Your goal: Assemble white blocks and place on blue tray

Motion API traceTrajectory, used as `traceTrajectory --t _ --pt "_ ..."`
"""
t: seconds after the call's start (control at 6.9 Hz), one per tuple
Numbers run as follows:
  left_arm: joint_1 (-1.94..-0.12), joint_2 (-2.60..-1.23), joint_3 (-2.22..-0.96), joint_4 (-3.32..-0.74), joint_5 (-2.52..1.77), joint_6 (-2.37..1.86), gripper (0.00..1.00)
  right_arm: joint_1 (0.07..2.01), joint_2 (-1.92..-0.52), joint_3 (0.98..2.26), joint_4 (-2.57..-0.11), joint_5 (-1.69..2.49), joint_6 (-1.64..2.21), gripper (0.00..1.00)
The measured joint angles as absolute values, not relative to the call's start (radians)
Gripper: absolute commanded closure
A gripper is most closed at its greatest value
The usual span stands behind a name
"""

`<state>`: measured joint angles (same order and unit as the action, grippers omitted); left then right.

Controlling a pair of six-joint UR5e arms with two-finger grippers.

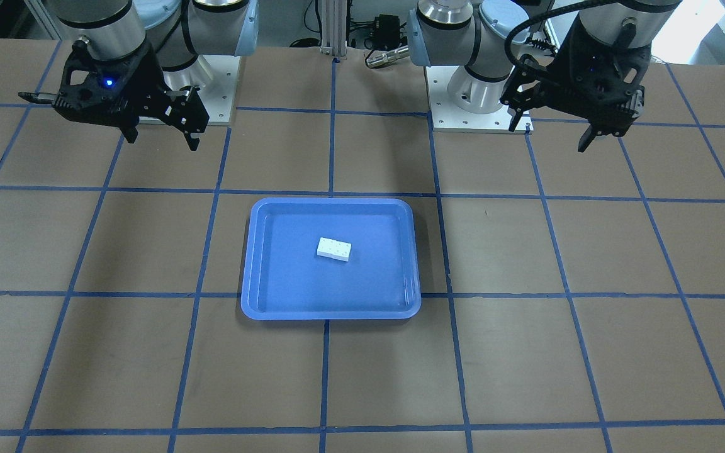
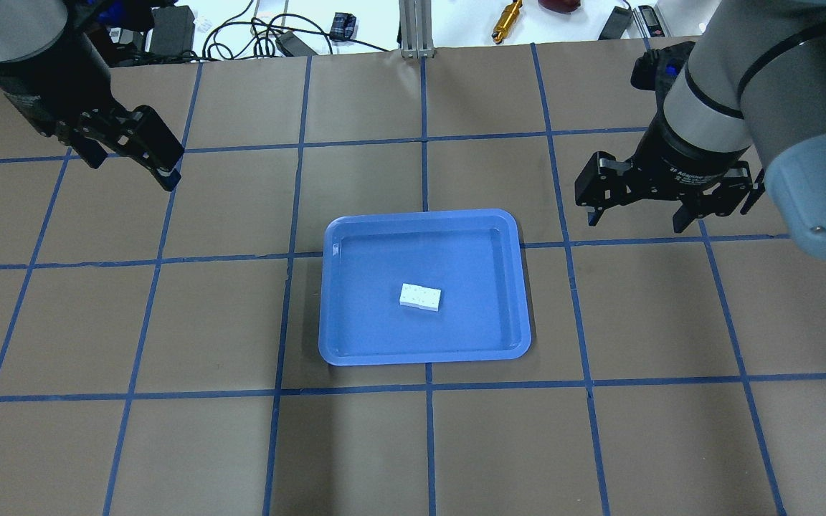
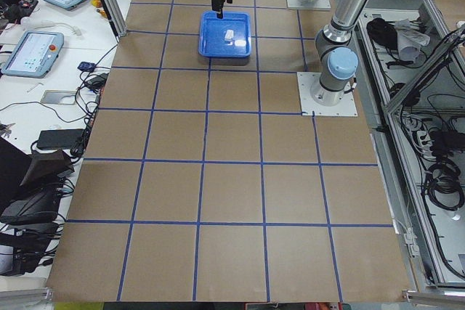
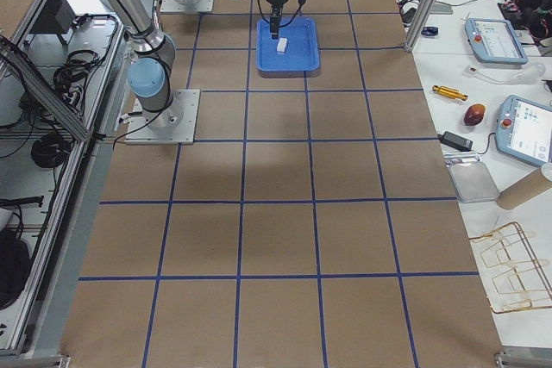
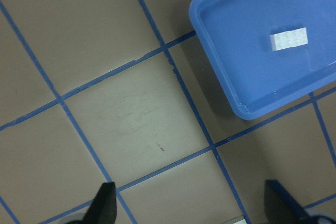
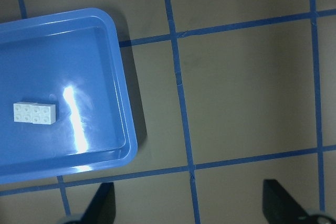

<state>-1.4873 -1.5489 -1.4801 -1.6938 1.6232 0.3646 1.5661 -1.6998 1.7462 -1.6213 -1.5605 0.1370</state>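
The white blocks are lying joined as one short bar, studs up, on the floor of the blue tray, close to its middle and a touch toward 6 o'clock in the overhead view, touching none of the rim. The tray is sitting flat at the centre of the brown table, straddling the blue tape lines of the grid. The left gripper is hanging above the table at about 10 o'clock from the tray, well apart from it, its two fingers spread wide and holding nothing. The right gripper is hovering at about 2 o'clock from the tray, just off the tray's corner, its jaws likewise standing apart and empty. In the front-facing view the sides are swapping: the left gripper is showing at 2 o'clock from the tray and the right gripper at 10 o'clock, both raised clear of the table. The left wrist camera is looking down on bare table between its parted fingertips, with the tray and the blocks lying toward 1 o'clock. The right wrist camera is showing the tray toward 9 o'clock, with the blocks resting inside it beside a bright glare streak.
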Motion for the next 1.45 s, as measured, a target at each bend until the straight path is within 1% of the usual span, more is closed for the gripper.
traceTrajectory --t 0.29,0.43,0.87,1.45 --pt "-1.486 -1.568 -1.516 -1.55 1.615 0.2 0.0 1.56 -1.653 1.654 -1.545 -1.558 0.136 0.0" --pt "-1.485 -1.571 -1.528 -1.526 1.56 0.181 0.0 1.56 -1.647 1.64 -1.534 -1.553 0.135 0.0" --pt "-1.481 -1.566 -1.536 -1.512 1.468 0.172 0.0 1.561 -1.645 1.634 -1.528 -1.548 0.135 0.0" --pt "-1.48 -1.566 -1.539 -1.471 1.547 0.17 0.0 1.56 -1.641 1.633 -1.529 -1.549 0.135 0.0"
